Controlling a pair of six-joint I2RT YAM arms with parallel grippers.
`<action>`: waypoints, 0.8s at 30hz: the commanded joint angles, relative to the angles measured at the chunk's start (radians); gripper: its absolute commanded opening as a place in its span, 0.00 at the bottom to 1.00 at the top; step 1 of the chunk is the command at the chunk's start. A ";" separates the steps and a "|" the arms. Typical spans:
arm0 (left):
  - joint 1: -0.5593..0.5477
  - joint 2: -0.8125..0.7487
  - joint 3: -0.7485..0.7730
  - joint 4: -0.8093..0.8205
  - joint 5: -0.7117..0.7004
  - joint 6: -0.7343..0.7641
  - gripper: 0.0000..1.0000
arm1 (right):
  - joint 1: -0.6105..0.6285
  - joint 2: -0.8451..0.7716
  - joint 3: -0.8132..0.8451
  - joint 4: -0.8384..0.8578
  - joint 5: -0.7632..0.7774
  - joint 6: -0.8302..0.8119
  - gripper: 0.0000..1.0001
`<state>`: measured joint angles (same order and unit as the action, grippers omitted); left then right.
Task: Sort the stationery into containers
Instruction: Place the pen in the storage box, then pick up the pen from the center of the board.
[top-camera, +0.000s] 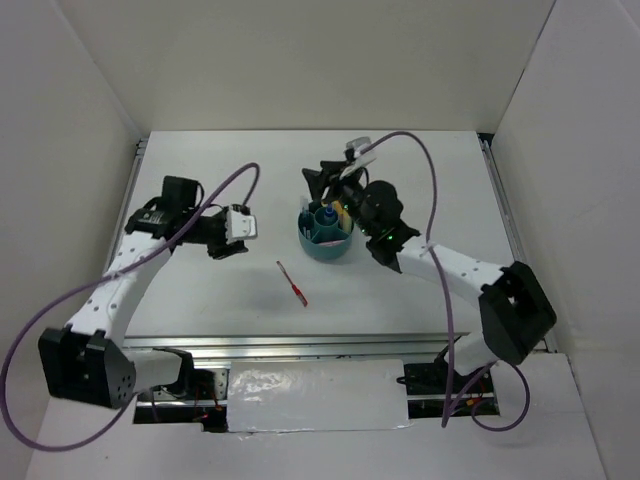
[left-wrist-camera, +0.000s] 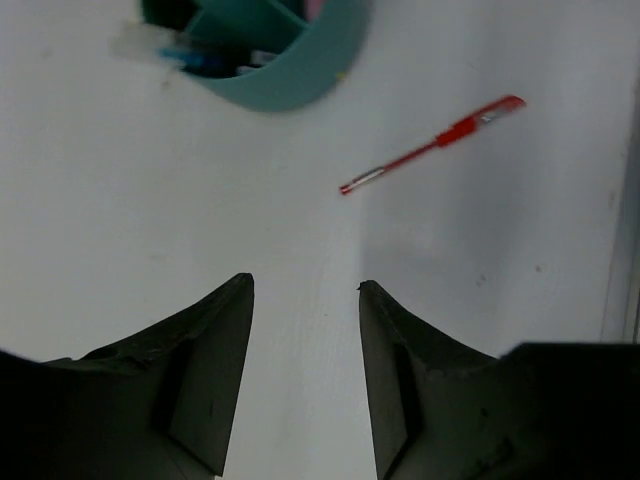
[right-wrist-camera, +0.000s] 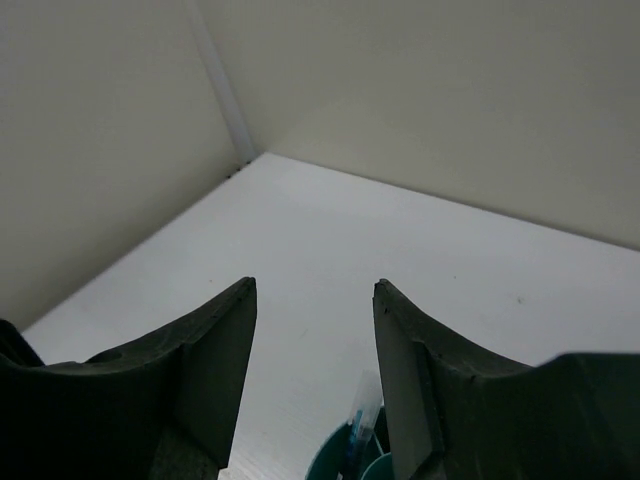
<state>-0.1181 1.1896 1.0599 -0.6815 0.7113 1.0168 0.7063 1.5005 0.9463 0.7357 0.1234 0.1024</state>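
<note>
my right gripper (right-wrist-camera: 315, 285) hangs empty, jaws apart, above the teal bowl (top-camera: 326, 253); last step: my left gripper (left-wrist-camera: 305, 285), also released, should reach and straddle the red pen (left-wrist-camera: 430, 147)

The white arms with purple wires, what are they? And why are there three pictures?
They are two robot arms bolted to a table. Each ends in a gripper, two dark fingers that pinch like tongs. The big picture comes from a camera above, looking down on everything. The other two come from little cameras on the wrists, so you see each gripper's own fingers at the bottom. The left gripper is open and holds nothing; ahead of it a red pen lies on the table. The right gripper is open and empty too, above a teal bowl that already has pens in it.
</note>
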 joint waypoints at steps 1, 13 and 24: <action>-0.089 0.169 0.142 -0.422 0.079 0.526 0.58 | -0.098 -0.101 0.072 -0.228 -0.191 0.135 0.57; -0.425 0.499 0.310 -0.394 -0.225 0.618 0.59 | -0.525 -0.163 0.132 -0.576 -0.508 0.295 0.60; -0.604 0.631 0.328 -0.359 -0.438 0.562 0.54 | -0.679 -0.227 0.094 -0.613 -0.539 0.315 0.60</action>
<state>-0.7052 1.8004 1.3506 -1.0378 0.3347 1.5898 0.0437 1.3338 1.0225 0.1303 -0.3817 0.4072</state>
